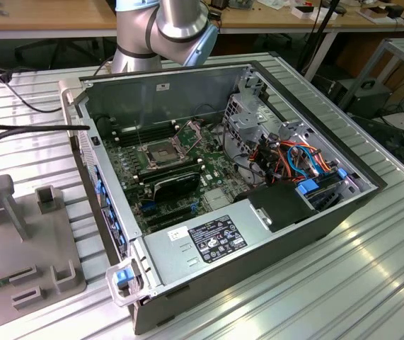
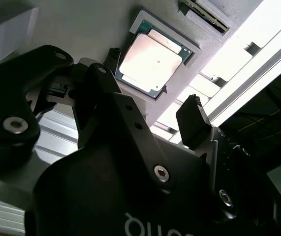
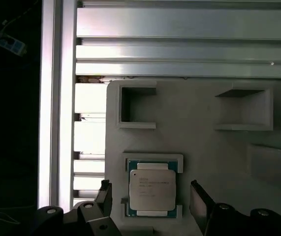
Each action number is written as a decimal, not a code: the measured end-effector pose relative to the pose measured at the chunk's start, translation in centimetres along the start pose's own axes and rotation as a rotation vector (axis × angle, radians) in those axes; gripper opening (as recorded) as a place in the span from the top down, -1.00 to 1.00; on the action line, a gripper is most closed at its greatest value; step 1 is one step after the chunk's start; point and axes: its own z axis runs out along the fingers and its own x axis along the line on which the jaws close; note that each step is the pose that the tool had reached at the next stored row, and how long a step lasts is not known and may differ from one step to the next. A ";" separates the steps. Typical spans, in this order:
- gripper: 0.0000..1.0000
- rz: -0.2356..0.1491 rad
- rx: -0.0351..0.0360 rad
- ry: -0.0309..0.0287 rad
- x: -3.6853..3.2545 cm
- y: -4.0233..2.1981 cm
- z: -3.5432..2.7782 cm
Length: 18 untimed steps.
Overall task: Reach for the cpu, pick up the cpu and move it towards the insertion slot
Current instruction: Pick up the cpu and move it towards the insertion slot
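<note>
- The gripper (image 3: 150, 194) is hanging over the cpu (image 3: 152, 191) in the first wrist view, with its jaws standing wide apart and gripping nothing.
- The fingers (image 3: 200, 202) are sitting one on each side of the cpu. A gap is showing between each finger and the chip edge, so nothing is touching.
- The cpu is lying flat, pale face up, in a raised square nest (image 3: 130, 161) on the grey tray (image 3: 204, 147). Both wrist views are showing it seated there.
- The tray is resting on the aluminium table (image 3: 179, 49), and walled pockets (image 3: 138, 105) are standing near the nest.
- In the exterior view the slot (image 1: 160, 152) is sitting on the board (image 1: 127, 166) inside the open case (image 1: 166, 92). Its bracket (image 1: 189, 131) is tilting up and its dark centre is showing.
- The tray is lying at the exterior view's left of the case, well apart from the slot.
- The arm (image 1: 177, 25) is showing behind the case at the top of the exterior view.
</note>
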 end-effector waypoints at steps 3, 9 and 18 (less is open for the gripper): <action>-0.47 0.001 -0.0001 -0.0001 -0.02 -0.03 0.64; -0.47 0.002 -0.0001 -0.0002 -0.04 -0.08 1.78; -0.47 0.002 0.0000 0.0000 -0.04 -0.08 1.95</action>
